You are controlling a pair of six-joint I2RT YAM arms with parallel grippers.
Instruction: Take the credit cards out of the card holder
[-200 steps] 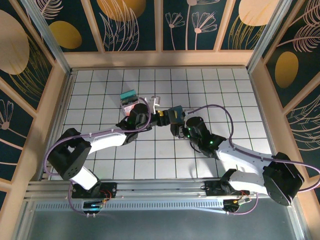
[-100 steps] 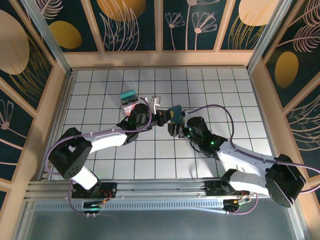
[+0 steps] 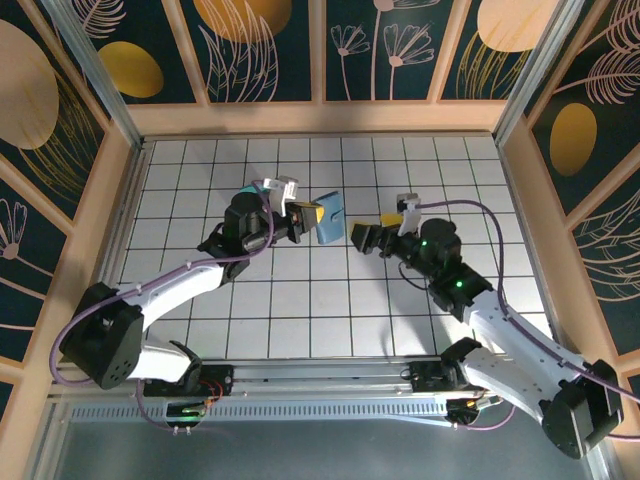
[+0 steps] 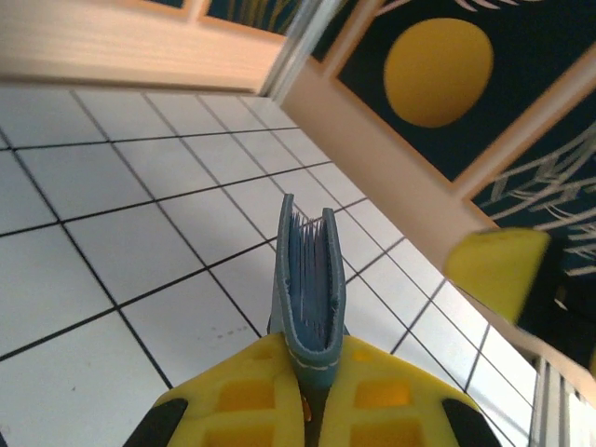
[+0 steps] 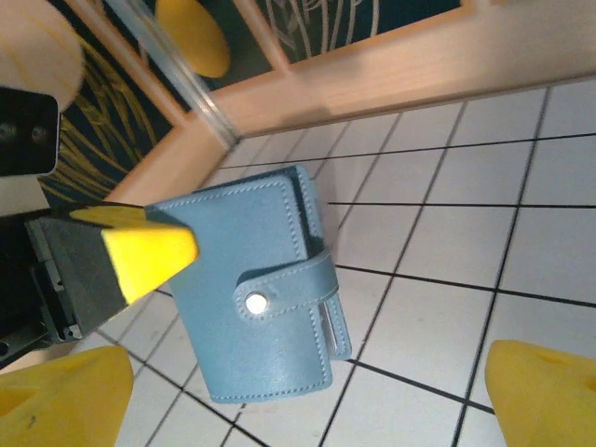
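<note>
A white tiled table (image 3: 330,300) sits inside wooden walls with dark panels painted with gold discs and pale leaves. Over the middle of the table, nearer its far edge than its near edge, the left gripper (image 3: 308,218) is clenched on the card holder (image 3: 329,215). From the left wrist, the yellow fingers (image 4: 242,400) pinch the holder's lower end, and the holder (image 4: 309,279) stands edge-on, its open edge facing away. Between its two covers run several thin blue-grey layers packed close. It is not clear whether any of them are the credit cards.

From the right wrist, the card holder (image 5: 261,298) is a blue folded wallet. A strap crosses its free edge and is fastened with a round snap, so the wallet is shut. A thin pale strip shows just under the strap, too small to identify. The holder hangs clear of the tiles.

The right gripper (image 3: 370,233) is just beside the holder on its right, not touching it. Its jaws are spread wide and hold nothing.
</note>
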